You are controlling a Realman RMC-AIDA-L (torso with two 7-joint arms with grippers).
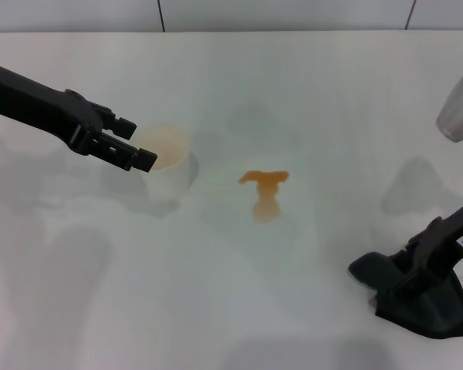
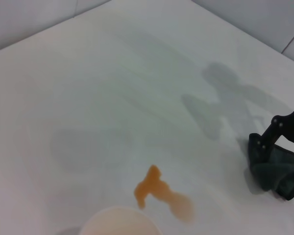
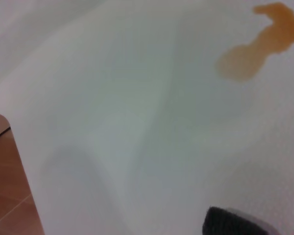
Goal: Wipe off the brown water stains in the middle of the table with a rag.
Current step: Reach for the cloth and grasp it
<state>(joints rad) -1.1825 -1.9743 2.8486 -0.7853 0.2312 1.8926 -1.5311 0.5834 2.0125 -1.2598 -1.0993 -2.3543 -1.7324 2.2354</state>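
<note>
The brown water stains (image 1: 265, 190) are a small orange-brown T-shaped smear in the middle of the white table (image 1: 177, 308). They also show in the left wrist view (image 2: 161, 193) and the right wrist view (image 3: 257, 41). The dark grey rag (image 1: 440, 312) lies bunched on the table at the front right, well to the right of the stains, and shows in the left wrist view (image 2: 279, 174). My right gripper (image 1: 413, 287) reaches down into the rag and is still open. My left gripper (image 1: 131, 142) is open, hovering just left of the white cup.
A white cup (image 1: 168, 158) with a brownish tint inside stands left of the stains, its rim also in the left wrist view (image 2: 120, 220). The table's front edge and a brown floor (image 3: 5, 186) show in the right wrist view.
</note>
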